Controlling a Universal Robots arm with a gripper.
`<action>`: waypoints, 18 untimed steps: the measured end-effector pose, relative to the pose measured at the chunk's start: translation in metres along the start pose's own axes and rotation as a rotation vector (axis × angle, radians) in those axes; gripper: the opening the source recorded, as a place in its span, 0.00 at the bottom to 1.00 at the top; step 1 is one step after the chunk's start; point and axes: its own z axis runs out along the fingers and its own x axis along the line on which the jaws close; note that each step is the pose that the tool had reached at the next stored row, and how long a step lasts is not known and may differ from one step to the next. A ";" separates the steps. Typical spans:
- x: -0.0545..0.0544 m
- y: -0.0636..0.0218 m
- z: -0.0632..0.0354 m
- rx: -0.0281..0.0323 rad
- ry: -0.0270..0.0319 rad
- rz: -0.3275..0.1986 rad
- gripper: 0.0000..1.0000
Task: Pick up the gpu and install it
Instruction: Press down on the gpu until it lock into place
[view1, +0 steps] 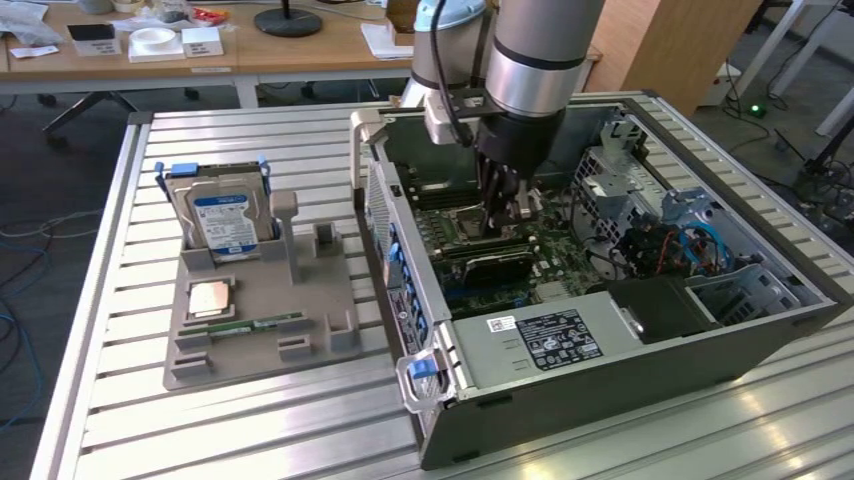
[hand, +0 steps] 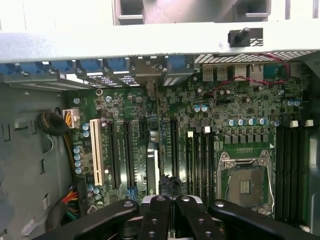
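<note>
You are looking at a robotics lab or workshop set up for computer assembly. A robot arm (view1: 534, 60) reaches down into an open computer case (view1: 601, 290) lying on a slatted metal workbench (view1: 120, 400), with the motherboard (hand: 200, 135) laid bare inside. Beside the case sits a grey parts holder (view1: 254, 320) carrying a hard drive (view1: 224, 222) and smaller components. Behind the bench you see wooden desks (view1: 267, 55) strewn with papers, small boxes and a lamp base, and cables trail across the carpeted floor (view1: 40, 260) at the exterior view's left.
</note>
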 end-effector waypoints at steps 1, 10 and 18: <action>0.000 0.0001 0.0018 0.0001 0.0006 0.000 0.11; 0.000 0.0004 0.0122 0.0002 0.0020 0.000 0.11; 0.000 0.0007 0.0212 0.0003 0.0027 0.000 0.11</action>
